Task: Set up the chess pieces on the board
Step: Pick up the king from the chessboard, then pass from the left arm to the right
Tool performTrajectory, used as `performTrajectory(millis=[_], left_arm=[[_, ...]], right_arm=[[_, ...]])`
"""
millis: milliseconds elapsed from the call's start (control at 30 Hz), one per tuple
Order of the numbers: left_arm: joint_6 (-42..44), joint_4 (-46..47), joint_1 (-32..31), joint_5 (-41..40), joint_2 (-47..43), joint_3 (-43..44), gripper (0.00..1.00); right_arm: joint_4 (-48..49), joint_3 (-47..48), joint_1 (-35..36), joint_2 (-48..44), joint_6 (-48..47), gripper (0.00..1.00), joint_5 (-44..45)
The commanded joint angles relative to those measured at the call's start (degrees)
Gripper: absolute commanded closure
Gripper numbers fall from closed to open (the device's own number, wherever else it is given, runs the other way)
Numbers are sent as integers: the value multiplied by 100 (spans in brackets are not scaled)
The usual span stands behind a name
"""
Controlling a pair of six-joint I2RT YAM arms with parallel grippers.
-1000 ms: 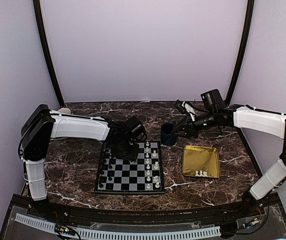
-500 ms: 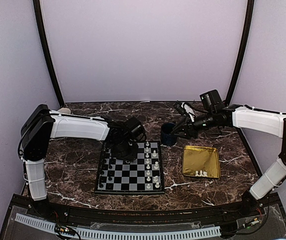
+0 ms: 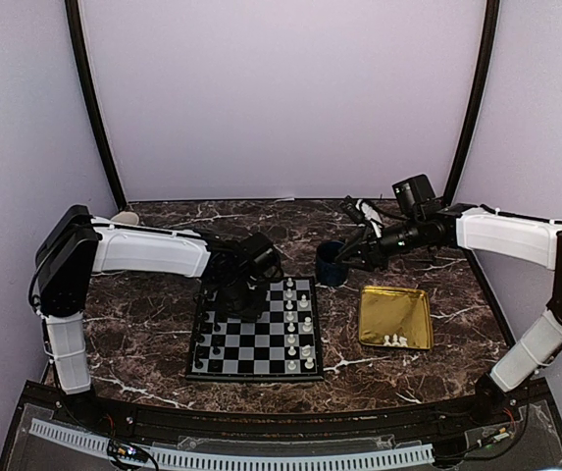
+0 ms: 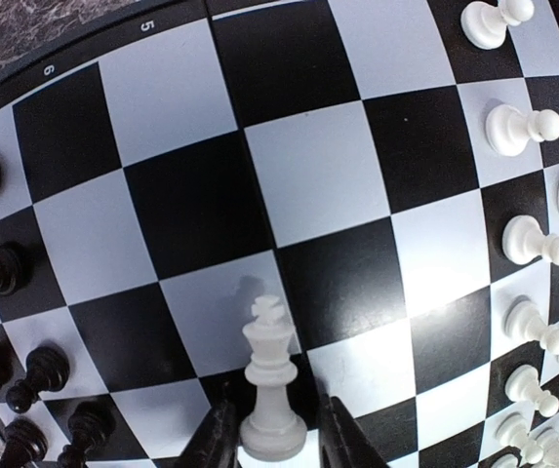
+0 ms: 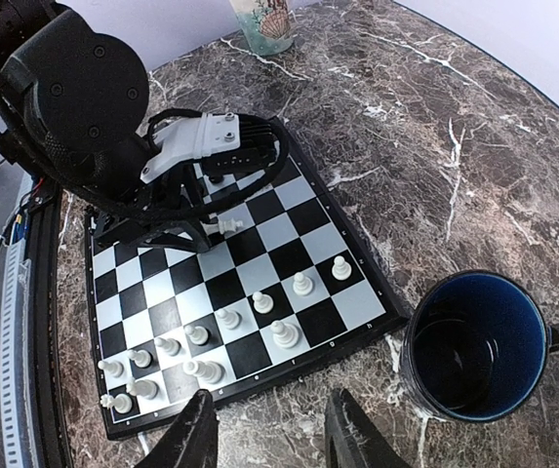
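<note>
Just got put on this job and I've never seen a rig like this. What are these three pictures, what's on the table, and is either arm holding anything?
These are two robot arms, the left arm and the right arm, bolted at the near edge of the table, each ending in two fingers. The wide picture comes from a fixed camera above and behind them; the other two come from cameras on the wrists. On the table lie the board, partly set with white chess pieces and black pieces, a gold tray holding a few more white pieces, and a dark blue mug. The left gripper is over the board, its fingers still open but closing around the base of a white king. The right gripper hovers near the mug, fingers apart and empty.
</note>
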Motion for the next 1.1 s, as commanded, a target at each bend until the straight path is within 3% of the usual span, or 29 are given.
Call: performTrajectory(millis=[0,267,700,833,1067], left_arm=[[54,-235,-35,145,-147,-226,73],[625,501,-44,134,-397,-537,81],[2421,4315,-213,365,-2186,-2797,84],[2614,4715,-280,482,-2398,-2948,84],[2729,4991,-410,631,-2545,-2953,84]], right_arm=[[19,156,22,45,-40,61,-86],[-243,598,-10,48,63,62,138],[-1826,2249,23,1620,606,59,-1487],[-2416,2799,201,2241,603,57,-1986],[-2596,3125,753,2743,710,54,-2104]])
